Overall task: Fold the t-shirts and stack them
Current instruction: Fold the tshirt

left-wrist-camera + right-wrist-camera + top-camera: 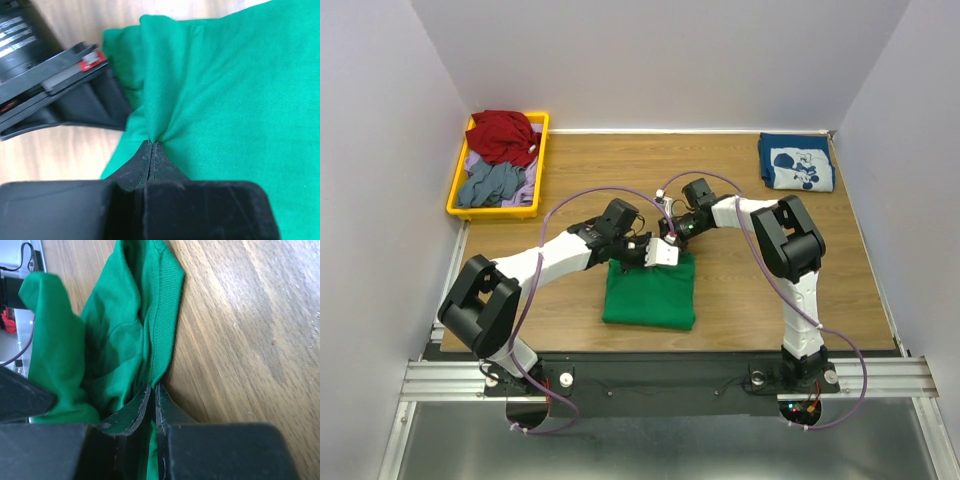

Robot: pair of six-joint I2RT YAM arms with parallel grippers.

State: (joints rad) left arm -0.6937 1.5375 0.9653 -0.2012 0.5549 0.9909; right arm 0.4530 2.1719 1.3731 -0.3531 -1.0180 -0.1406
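Note:
The green t-shirt lies folded near the middle of the table. Both grippers meet at its far edge. My left gripper is shut on a pinch of the green cloth, which puckers at the fingertips. In the right wrist view my right gripper is shut on the ribbed collar edge of the same shirt. The navy blue t-shirt with a white cartoon print lies folded at the far right corner.
A yellow bin at the far left holds red, grey and lavender clothes. White walls close in the table on three sides. The arms' cables loop over the tabletop behind the green shirt.

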